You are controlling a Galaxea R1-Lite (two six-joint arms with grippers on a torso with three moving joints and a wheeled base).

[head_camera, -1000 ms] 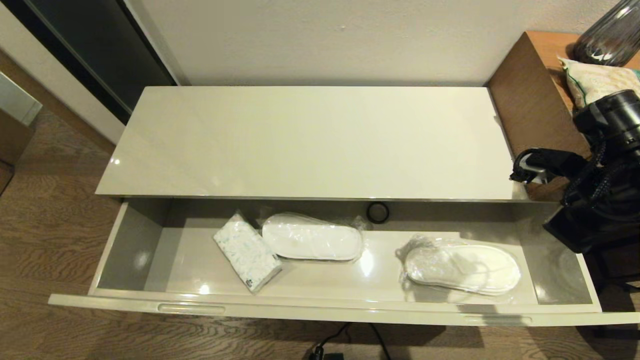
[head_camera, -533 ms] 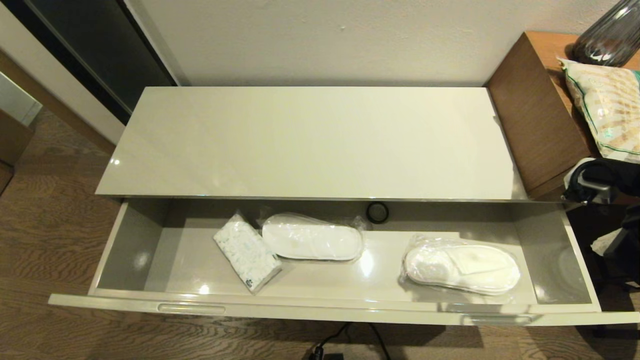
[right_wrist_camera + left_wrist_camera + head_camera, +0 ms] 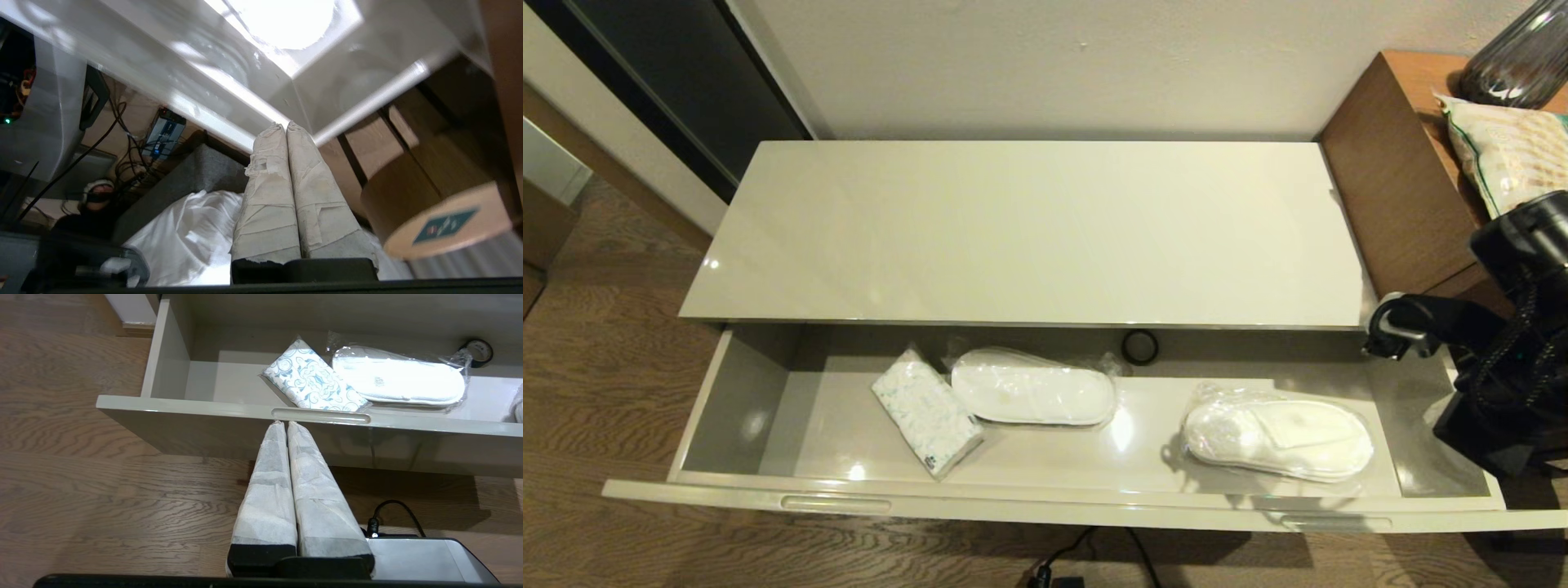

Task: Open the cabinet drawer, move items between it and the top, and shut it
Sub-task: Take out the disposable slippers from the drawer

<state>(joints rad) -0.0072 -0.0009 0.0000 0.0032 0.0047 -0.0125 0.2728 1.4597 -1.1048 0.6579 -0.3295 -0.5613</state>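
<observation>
The cabinet drawer (image 3: 1045,500) stands pulled wide open below the glossy cream top (image 3: 1029,229), which is bare. Two wrapped white slipper pairs lie inside: one in the middle (image 3: 1033,390), one toward the right (image 3: 1278,438). My right arm (image 3: 1494,376) reaches over the drawer's right end. Its gripper (image 3: 286,124) is shut on nothing, its tips by the drawer's right corner (image 3: 347,81). My left gripper (image 3: 284,424) is shut and empty, low in front of the drawer front (image 3: 204,428), tips just under the left slot (image 3: 320,415). The middle slipper pair (image 3: 398,381) shows there too.
A patterned tissue pack (image 3: 925,412) lies left of the middle slippers, and a black tape roll (image 3: 1139,347) sits at the drawer's back. A brown side table (image 3: 1396,180) with a bag (image 3: 1503,155) and dark vase (image 3: 1515,57) stands right. A black cable (image 3: 1086,555) lies on the floor.
My right arm swung out to the right, then came back lower, over the drawer's right end. The drawer and what lies in it have not moved.
</observation>
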